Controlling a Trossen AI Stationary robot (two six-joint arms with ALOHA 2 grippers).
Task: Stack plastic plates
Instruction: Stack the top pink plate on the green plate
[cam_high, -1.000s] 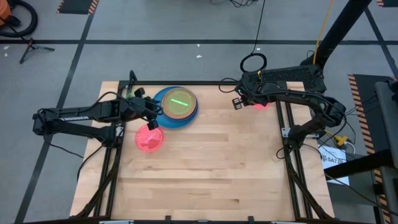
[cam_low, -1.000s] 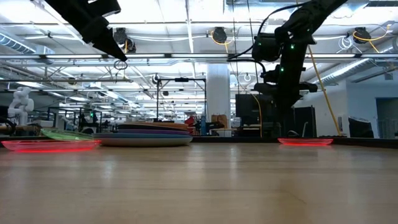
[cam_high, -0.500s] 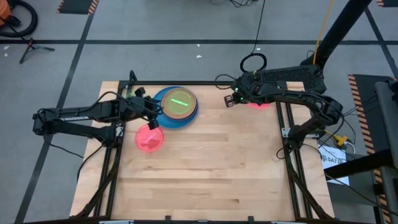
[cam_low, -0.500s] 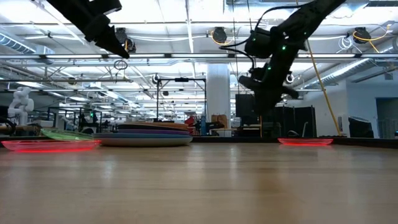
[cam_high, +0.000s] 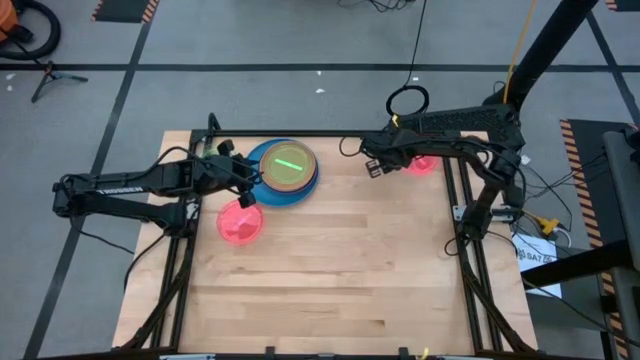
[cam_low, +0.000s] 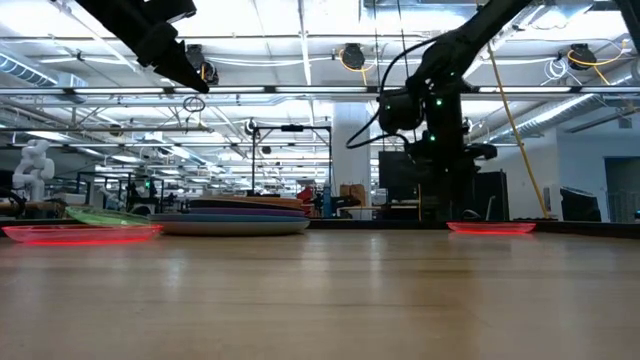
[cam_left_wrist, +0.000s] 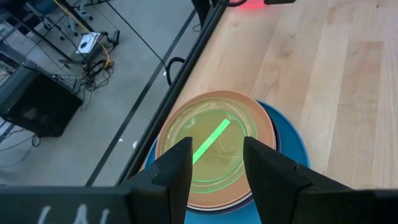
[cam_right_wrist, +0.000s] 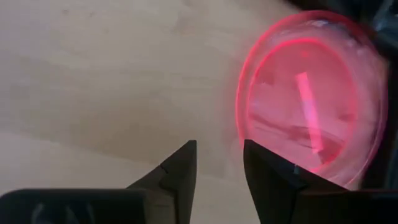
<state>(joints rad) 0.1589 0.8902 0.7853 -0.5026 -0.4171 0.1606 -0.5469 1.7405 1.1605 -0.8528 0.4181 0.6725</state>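
A stack of plastic plates (cam_high: 283, 170) stands at the table's far left: blue at the bottom, tan above it, a translucent green plate (cam_left_wrist: 211, 149) on top. One pink plate (cam_high: 240, 222) lies flat on the table in front of the stack. A second pink plate (cam_high: 420, 163) lies flat at the far right. My left gripper (cam_left_wrist: 216, 168) hovers open above the stack's left side. My right gripper (cam_right_wrist: 219, 165) is open over bare wood just left of the far-right pink plate (cam_right_wrist: 305, 118), touching nothing.
Dark frame rails (cam_high: 180, 250) run along the table's left and right sides. The wooden top (cam_high: 330, 270) stretches bare across the middle and near half. Cables and floor lie beyond the far edge (cam_left_wrist: 124, 112).
My right gripper has sunk, coming off the far-right pink plate, which now shows whole and lies where it was. My left arm has kept still.
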